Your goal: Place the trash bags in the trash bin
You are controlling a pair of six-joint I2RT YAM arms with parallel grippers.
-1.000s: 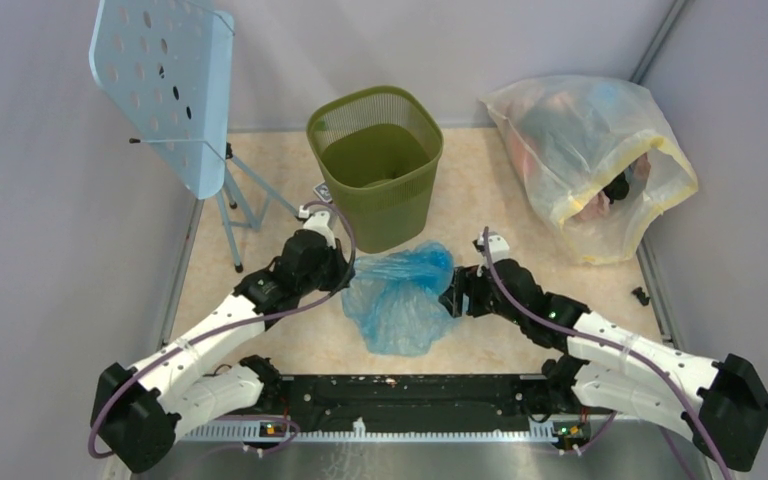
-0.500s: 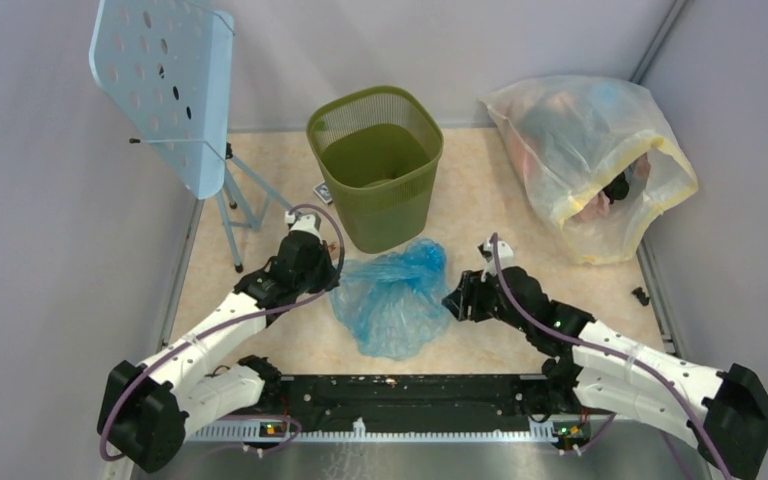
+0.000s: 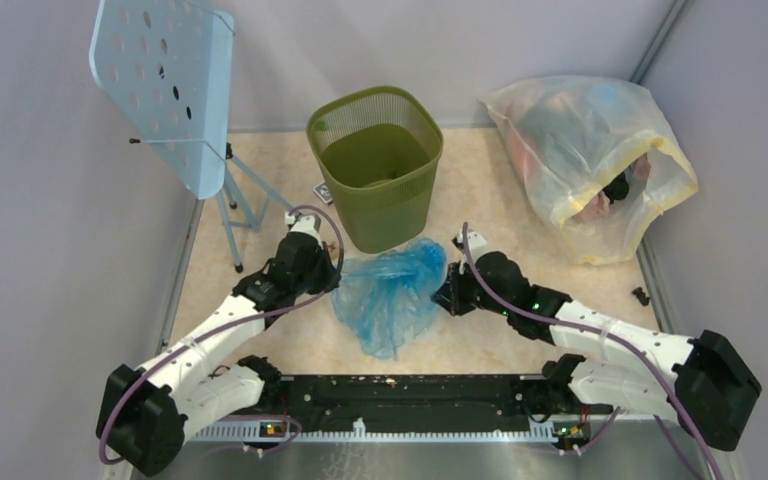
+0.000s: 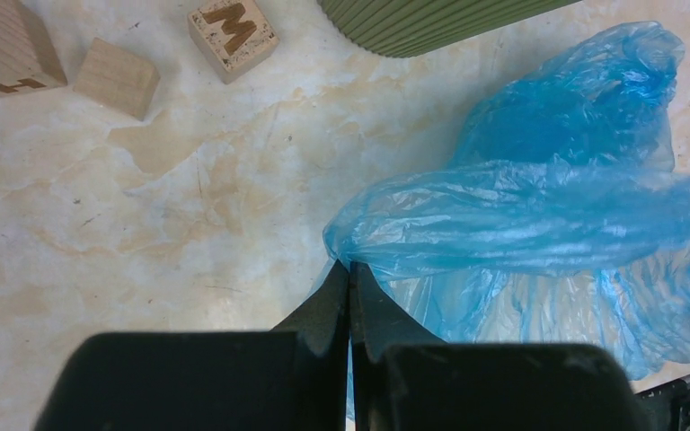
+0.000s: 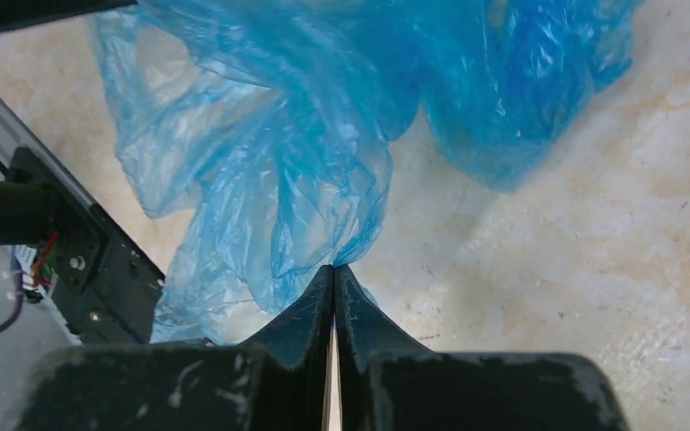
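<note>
The trash bag [image 3: 390, 295] is a crinkly light-blue sheet lying bunched on the table, just in front of the olive-green mesh trash bin [image 3: 392, 215]. My left gripper [image 3: 338, 285] is shut on the bag's left edge; in the left wrist view its tips [image 4: 350, 267] pinch a gathered fold of the bag [image 4: 539, 215], with the bin's base [image 4: 413, 22] at the top. My right gripper [image 3: 444, 295] is shut on the bag's right edge, and in the right wrist view its tips [image 5: 334, 268] clamp a point of the blue film [image 5: 296, 135].
A light-blue perforated stand [image 3: 165, 80] on thin legs rises at the back left. A yellowish-clear stuffed bag [image 3: 585, 165] lies at the back right. Wooden letter blocks [image 4: 232, 34] sit left of the bin. A black rail [image 3: 410, 390] runs along the near edge.
My right gripper has slid left to the bag's right edge and shut on it. The bag has bunched narrower. The left arm drew back slightly, still shut on the bag.
</note>
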